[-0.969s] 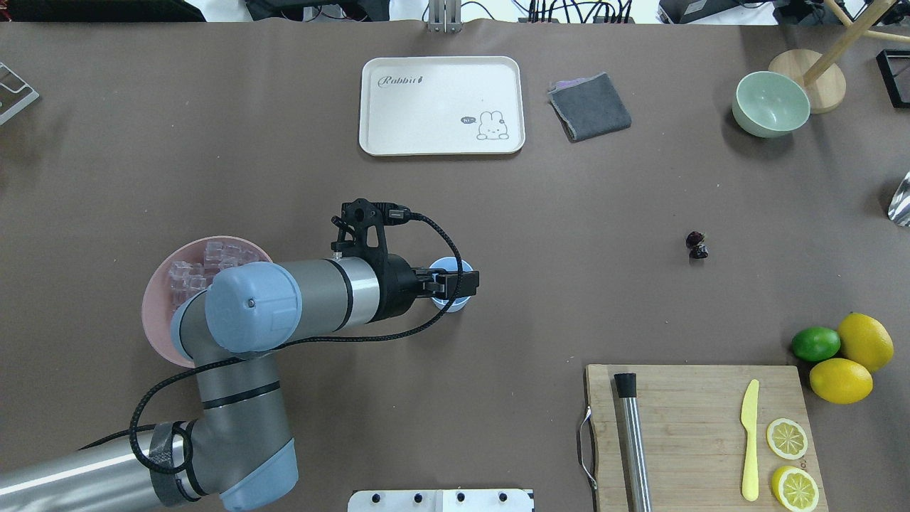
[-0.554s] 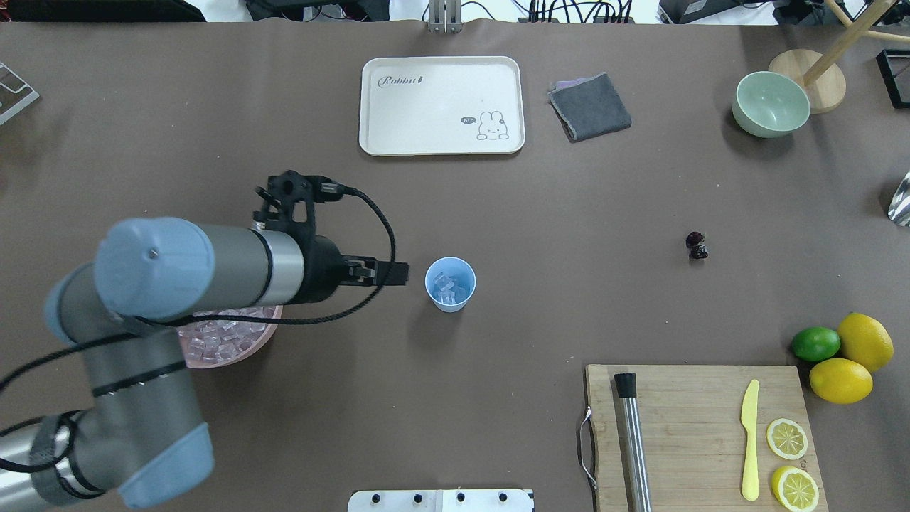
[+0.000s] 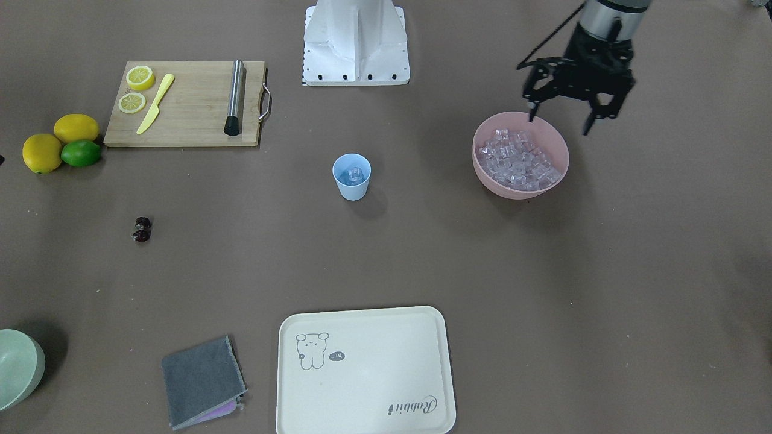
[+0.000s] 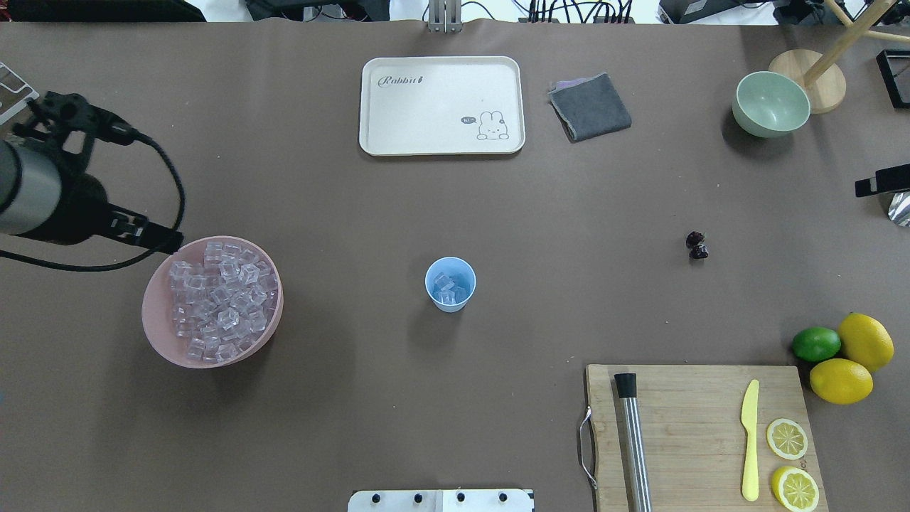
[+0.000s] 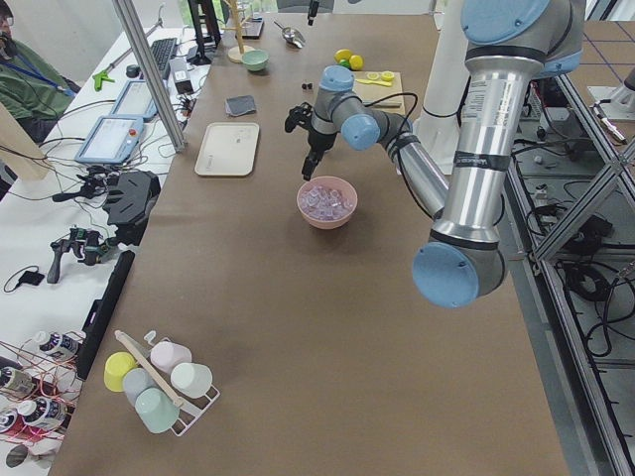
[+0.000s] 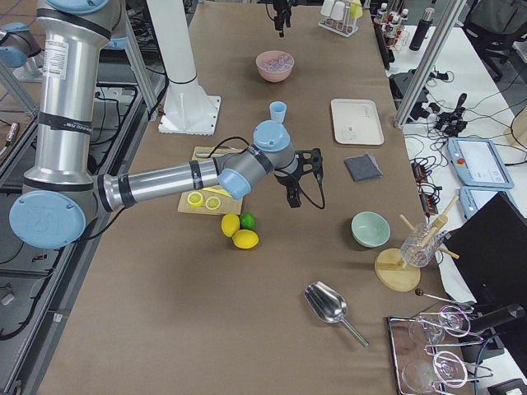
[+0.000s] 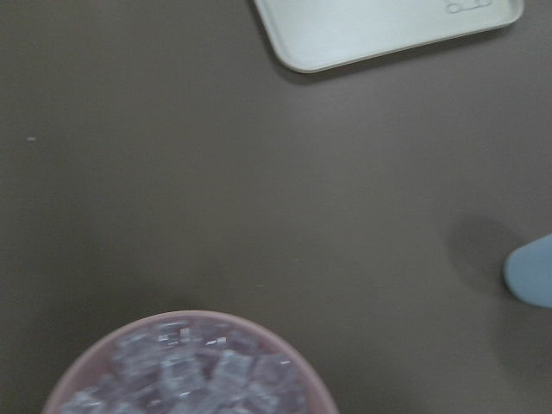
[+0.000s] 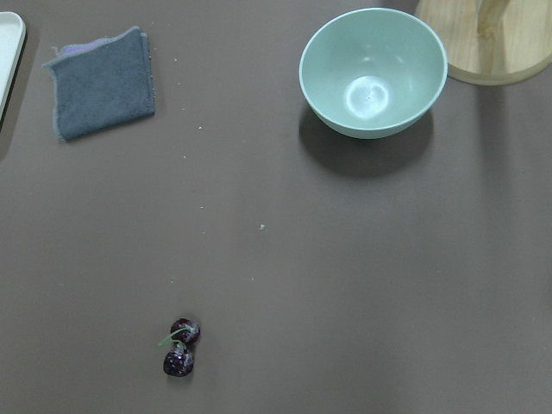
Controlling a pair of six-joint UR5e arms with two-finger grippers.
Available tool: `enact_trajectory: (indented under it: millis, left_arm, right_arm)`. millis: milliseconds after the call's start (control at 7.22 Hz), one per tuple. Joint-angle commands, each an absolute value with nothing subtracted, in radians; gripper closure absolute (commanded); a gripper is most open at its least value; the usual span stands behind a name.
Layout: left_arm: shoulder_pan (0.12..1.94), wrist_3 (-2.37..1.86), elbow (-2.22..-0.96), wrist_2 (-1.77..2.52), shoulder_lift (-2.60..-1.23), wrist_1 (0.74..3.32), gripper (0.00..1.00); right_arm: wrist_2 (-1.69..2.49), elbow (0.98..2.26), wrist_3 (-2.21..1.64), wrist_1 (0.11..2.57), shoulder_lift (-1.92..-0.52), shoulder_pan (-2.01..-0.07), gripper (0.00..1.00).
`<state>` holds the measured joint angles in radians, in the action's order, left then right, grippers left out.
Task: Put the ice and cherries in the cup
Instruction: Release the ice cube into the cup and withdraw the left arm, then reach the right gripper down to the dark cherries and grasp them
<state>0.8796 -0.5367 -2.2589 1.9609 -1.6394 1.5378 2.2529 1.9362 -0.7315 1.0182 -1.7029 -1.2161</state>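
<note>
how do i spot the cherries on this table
Find the wooden board at the table's near right in the overhead view. Beyond it, alone on bare surface right of the blue cup, lie the cherries. They are two tiny dark glossy balls, far smaller than the lemons and lime.

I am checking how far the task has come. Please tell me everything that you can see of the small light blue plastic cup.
The small light blue plastic cup is a plain tapered tumbler, wider at the rim than at the base, with no handle. It stands upright on the brown table, near its middle, well apart from all other things. A few clear ice cubes lie inside it, low down; nothing else shows in it. Nothing touches it from outside.
</note>
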Motion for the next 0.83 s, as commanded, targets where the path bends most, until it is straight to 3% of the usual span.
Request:
enact_trajectory:
  millis: [0,138,415,692]
  left_arm:
    - [1.251,0.050,-2.188,2.120,-1.455,1.523,0.01]
    - [1.413,0.251,-2.054,2.203,-1.453,1.529,0.01]
    - [1.544,0.478,-1.863,2.264,-1.422,1.534,0.01]
    - [1.589,0.476,-1.858,2.383,-1.422,1.534,0.01]
  right_arm:
    - [2.110,1.942,-0.875,1.069,-1.614,-1.062,0.00]
    - [2.074,1.950,-0.906,1.185,-1.524,-1.008,0.00]
    - [1.958,1.942,-0.896,1.432,-1.381,-0.886,0.00]
    - [1.907,1.925,-0.880,1.366,-1.417,-0.832,0.00]
